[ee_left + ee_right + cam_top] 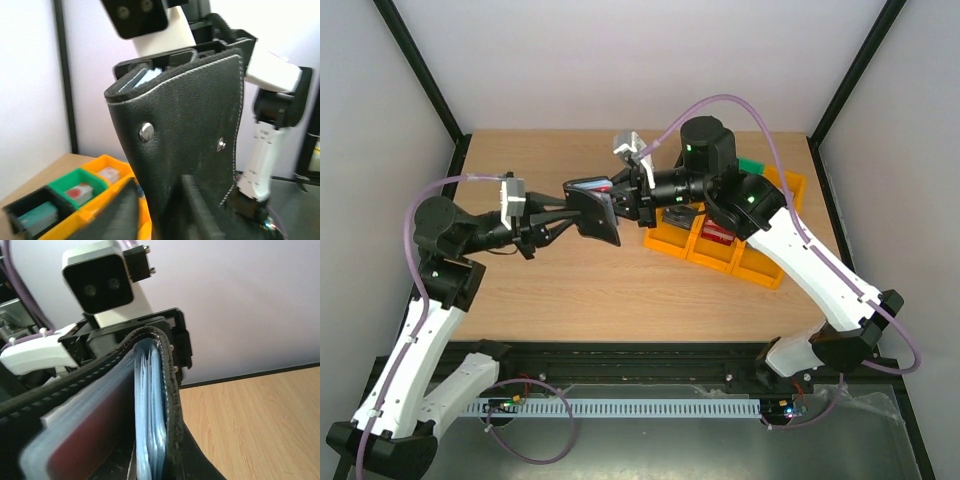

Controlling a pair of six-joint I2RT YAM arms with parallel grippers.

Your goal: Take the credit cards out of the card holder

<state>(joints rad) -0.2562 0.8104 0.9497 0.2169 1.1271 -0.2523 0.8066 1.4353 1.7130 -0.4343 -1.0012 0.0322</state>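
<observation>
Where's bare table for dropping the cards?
Table is bare from under the held card holder to the near edge, left of the yellow bins; back-left strip too. Crowded: right side, bins under the right arm.

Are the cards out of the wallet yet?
Not yet. Done: the left fingers hold the wallet up off the table. Now: the right fingers are at its open end, where a red card sits in its sleeve. To do: pull it out; no card lies on the table.
</observation>
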